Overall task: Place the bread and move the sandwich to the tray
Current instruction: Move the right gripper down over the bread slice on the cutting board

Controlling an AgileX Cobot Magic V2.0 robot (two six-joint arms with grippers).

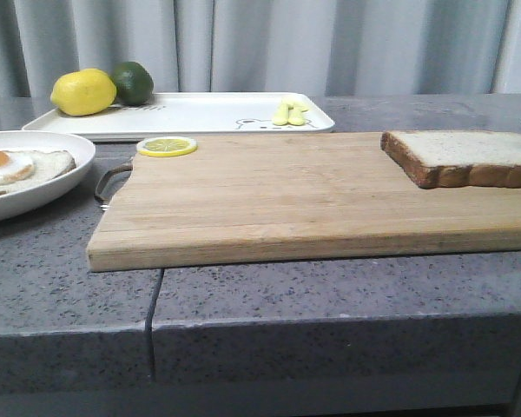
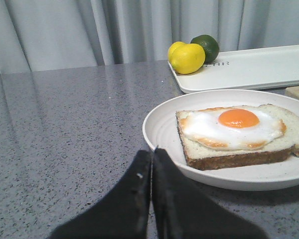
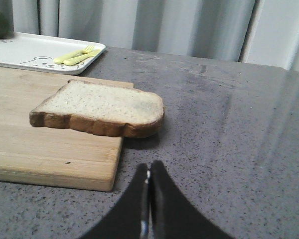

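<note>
Both grippers, left gripper point(image 2: 152, 152) and right gripper point(image 3: 149, 167), are squeezed closed on nothing, and the bread point(image 1: 465, 157) lies on the wooden board point(image 1: 269, 195).

A grey speckled stone counter point(image 1: 330, 295) carries a wooden cutting board point(image 1: 269, 204), a round white plate point(image 1: 35, 187) and a white tray point(image 1: 208, 113)

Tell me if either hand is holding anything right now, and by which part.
Nothing is held. The left hand and right hand are both shut on nothing, short of the sandwich and the bread.
</note>
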